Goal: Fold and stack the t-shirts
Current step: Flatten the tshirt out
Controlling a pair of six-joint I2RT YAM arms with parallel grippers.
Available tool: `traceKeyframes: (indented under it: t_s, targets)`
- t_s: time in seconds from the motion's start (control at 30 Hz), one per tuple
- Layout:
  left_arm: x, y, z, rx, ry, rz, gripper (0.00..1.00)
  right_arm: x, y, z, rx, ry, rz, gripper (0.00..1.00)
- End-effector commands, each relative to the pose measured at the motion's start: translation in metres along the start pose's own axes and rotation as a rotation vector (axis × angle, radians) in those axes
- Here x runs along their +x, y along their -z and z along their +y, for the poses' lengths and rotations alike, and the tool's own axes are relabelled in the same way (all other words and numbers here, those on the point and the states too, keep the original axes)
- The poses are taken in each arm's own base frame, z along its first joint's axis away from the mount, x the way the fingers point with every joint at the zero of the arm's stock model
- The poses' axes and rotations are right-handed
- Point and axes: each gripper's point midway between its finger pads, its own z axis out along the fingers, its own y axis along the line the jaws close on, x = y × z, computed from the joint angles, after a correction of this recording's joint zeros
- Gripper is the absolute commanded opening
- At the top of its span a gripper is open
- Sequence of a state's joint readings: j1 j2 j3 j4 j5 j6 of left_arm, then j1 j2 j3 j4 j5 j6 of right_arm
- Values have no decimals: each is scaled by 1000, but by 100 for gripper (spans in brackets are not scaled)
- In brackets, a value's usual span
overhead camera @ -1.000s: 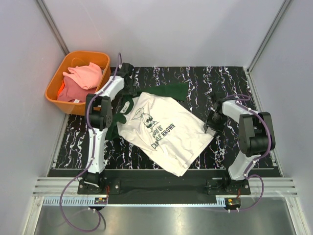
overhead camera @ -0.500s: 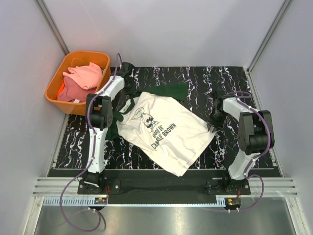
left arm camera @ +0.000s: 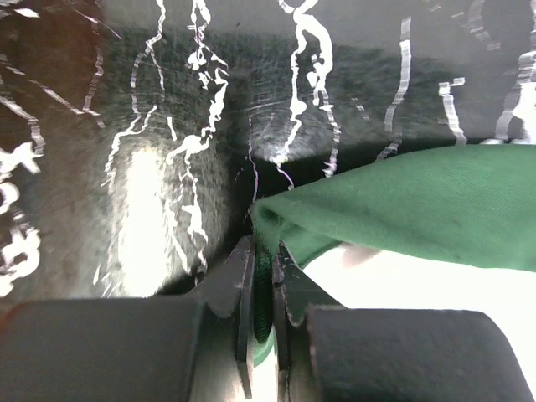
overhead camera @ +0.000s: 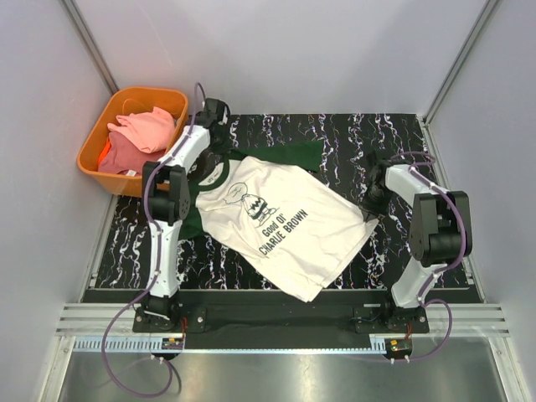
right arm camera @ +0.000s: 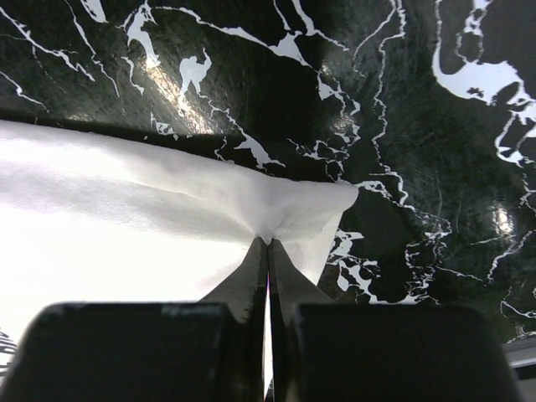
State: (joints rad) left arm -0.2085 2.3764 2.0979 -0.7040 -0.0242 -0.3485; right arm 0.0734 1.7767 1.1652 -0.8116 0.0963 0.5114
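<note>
Pinching cream t-shirt [overhead camera: 285, 234]: left gripper [left arm camera: 261, 251] clamped on green sleeve [left arm camera: 402, 209]; right gripper [right arm camera: 268, 247], white corner [right arm camera: 327, 205].

T-shirt [overhead camera: 289, 239] flat on table [overhead camera: 377, 134]; basket [overhead camera: 92, 134] far left.

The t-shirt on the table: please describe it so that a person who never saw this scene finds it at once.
Find the black marbled table in the top view. The cream t-shirt lies spread across it at a slant. Unlike the pink t-shirts in the orange basket, it has dark green sleeves and a black cartoon face.
</note>
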Motion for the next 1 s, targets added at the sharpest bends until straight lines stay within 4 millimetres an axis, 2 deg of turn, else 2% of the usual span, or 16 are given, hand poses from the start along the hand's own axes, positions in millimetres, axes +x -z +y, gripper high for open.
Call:
traceKeyframes:
  t_s: [0.0, 0.17, 0.2, 0.3, 0.33, 0.4, 0.43, 0.47, 0.57, 0.6, 0.63, 0.7, 0.73, 0.83, 0.87, 0.97]
  targets:
    - [-58, 75, -20, 85, 21, -183, 0, -25, 34, -11, 21, -6, -132, 0]
    - [-72, 130, -25, 116, 32, -262, 0, -41, 75, -23, 41, -16, -253, 0]
    - [-71, 138, -25, 119, 35, -269, 0, -51, 94, -25, 35, -28, -312, 0]
    - [-78, 184, -33, 178, 32, -324, 0, -64, 141, -32, 21, -56, -422, 0]
    - [-84, 211, -34, 198, 34, -370, 0, -67, 155, -34, 14, -63, -454, 0]
    - [-82, 235, -35, 220, 34, -396, 0, -70, 196, -40, -21, -89, -544, 0]
    - [-85, 266, -37, 246, 35, -445, 0, -71, 209, -43, -32, -99, -575, 0]
    - [-84, 282, -39, 266, 31, -464, 0, -72, 229, -46, -49, -112, -616, 0]
    - [-77, 342, -42, 323, 11, -554, 0, -64, 283, -54, -148, -127, -748, 0]
    - [-74, 357, -41, 335, 6, -577, 0, -55, 307, -60, -196, -138, -810, 0]
    - [-71, 389, -40, 361, -1, -633, 0, -50, 321, -63, -225, -122, -848, 0]
    - [-67, 422, -39, 391, -8, -692, 0, -35, 359, -71, -309, -115, -947, 0]
    - [-61, 455, -37, 418, -11, -755, 0, -30, 370, -75, -325, -104, -983, 0]
    - [-50, 501, -36, 463, -25, -843, 0, -10, 411, -84, -423, -85, -1088, 0]
    - [-41, 527, -34, 480, -30, -895, 0, -4, 425, -85, -459, -82, -1122, 0]
    - [-28, 563, -29, 499, -44, -974, 0, 12, 458, -97, -516, -90, -1210, 0]
